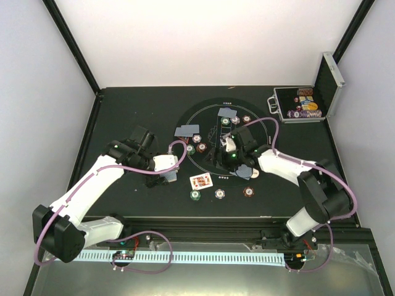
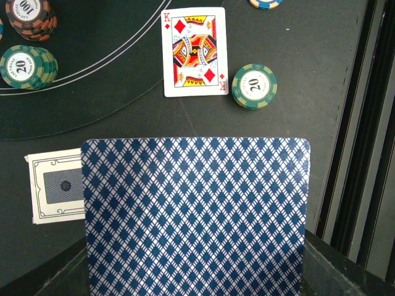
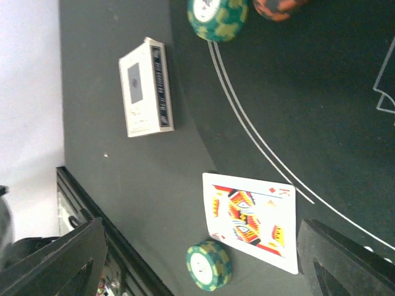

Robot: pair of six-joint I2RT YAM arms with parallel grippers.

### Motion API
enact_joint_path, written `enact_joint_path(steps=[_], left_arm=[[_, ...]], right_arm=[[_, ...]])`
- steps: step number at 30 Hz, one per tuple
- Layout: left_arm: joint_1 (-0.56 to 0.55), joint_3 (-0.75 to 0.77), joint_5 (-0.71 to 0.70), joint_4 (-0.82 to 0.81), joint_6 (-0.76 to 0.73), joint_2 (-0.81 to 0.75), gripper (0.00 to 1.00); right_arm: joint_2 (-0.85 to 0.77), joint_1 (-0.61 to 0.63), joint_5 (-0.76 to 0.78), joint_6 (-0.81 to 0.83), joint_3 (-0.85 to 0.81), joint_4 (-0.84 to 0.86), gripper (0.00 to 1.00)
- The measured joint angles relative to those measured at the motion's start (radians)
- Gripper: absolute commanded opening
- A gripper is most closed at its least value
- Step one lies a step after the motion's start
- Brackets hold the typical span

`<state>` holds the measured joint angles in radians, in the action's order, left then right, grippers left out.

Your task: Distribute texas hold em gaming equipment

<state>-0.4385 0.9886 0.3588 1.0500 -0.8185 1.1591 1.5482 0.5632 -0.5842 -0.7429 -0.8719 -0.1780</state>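
A blue diamond-backed playing card (image 2: 194,216) fills the lower half of the left wrist view. My left gripper (image 1: 162,177) is shut on it, and the fingers show at both sides of the card. Ahead of it the king of diamonds (image 2: 195,52) lies face up with a green chip (image 2: 254,86) beside it. My right gripper (image 3: 202,237) hovers open over the same king (image 3: 252,221) and green chip (image 3: 208,266), with nothing in it. Face-down cards (image 1: 187,131) and chip stacks (image 1: 202,148) lie inside the printed circle. A white-and-blue chip (image 1: 220,193) and a brown chip (image 1: 248,192) sit in the near row.
A white card box (image 2: 55,188) lies on the mat just left of the held card. The open silver-edged case (image 1: 302,105) with coloured chips stands at the back right. A black rail (image 1: 210,221) runs along the table's near edge.
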Motion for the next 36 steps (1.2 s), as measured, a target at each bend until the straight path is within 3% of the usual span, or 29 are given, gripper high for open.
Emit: enact_joint_path(steps=[9,19,29,36], left_arm=[[0.000,0.004,0.000,0.003,0.000,-0.001,0.02],[0.000,0.005,0.000,0.012,0.000,-0.001,0.02],[0.000,0.006,-0.001,0.016,0.000,-0.021,0.01],[0.000,0.006,-0.001,0.018,0.000,-0.021,0.02]], right_arm=[[0.151,0.058,0.041,-0.003,0.008,0.014,0.87],[0.188,0.134,0.053,-0.037,0.008,0.081,0.86],[0.282,0.262,-0.025,-0.205,0.005,0.319,0.84],[0.307,0.272,-0.087,-0.324,0.044,0.462,0.85]])
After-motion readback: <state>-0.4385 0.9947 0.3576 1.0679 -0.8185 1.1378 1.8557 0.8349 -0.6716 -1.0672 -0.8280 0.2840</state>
